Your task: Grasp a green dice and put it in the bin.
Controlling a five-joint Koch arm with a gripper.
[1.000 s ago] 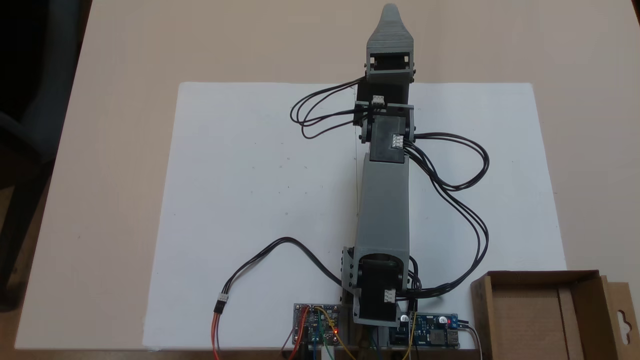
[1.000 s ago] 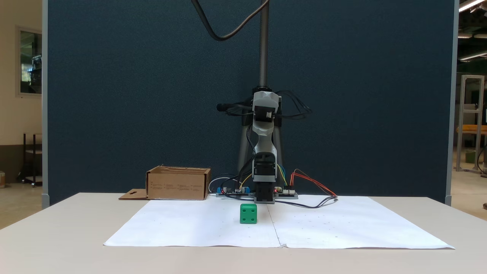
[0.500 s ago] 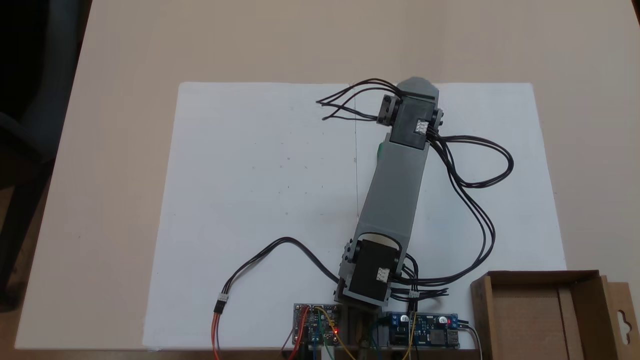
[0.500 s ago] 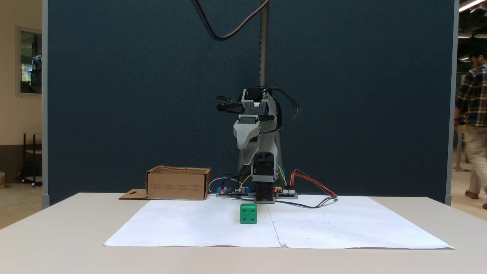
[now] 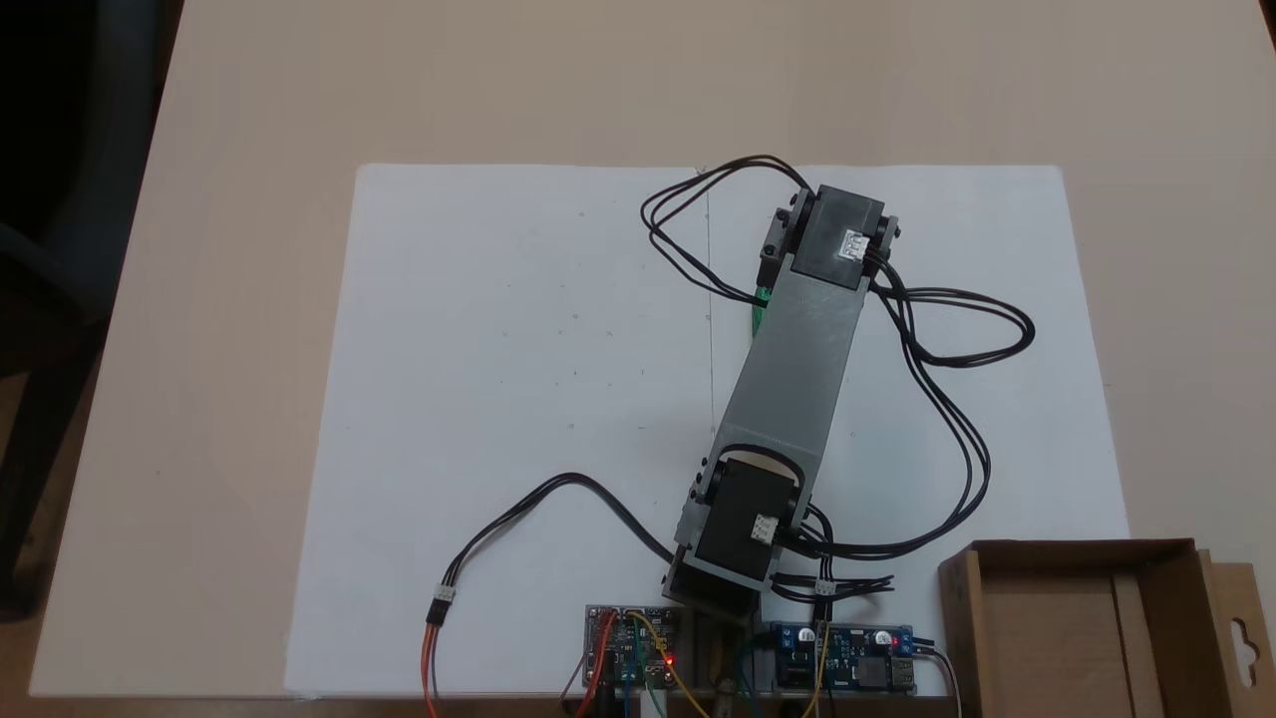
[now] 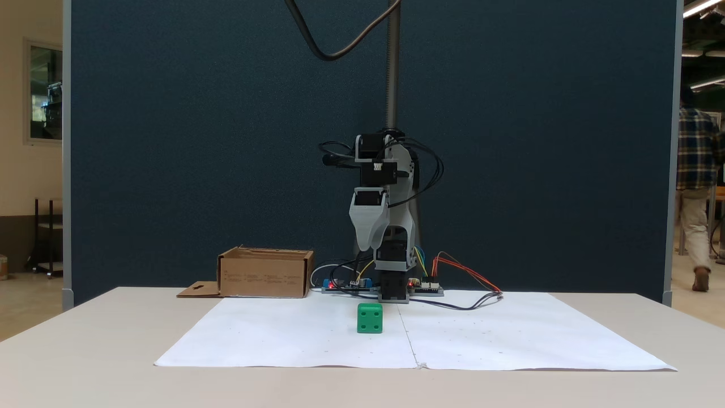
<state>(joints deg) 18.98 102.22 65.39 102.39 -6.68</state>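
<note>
The green dice (image 6: 370,318) sits on the white paper sheet near its centre fold. From above only a thin green sliver of the dice (image 5: 759,305) shows at the left edge of the arm's grey link. My gripper (image 6: 367,246) points straight down, well above the dice and apart from it. Only one grey jaw faces the camera, so I cannot see whether it is open or shut. The bin (image 5: 1087,628), a brown cardboard box with a hang-tab flap, stands at the bottom right corner from above. Seen from the front, the bin (image 6: 265,273) lies behind and to the left of the dice.
Two circuit boards (image 5: 631,650) sit by the arm's base, with black cables (image 5: 957,399) looping to the right over the paper sheet (image 5: 498,349). A camera pole (image 6: 392,62) rises behind the arm. A person (image 6: 694,192) walks past at far right.
The arm has folded back from its forward stretch and swung right as seen from above. The gripper has tipped down over the dice. The dice has not moved.
</note>
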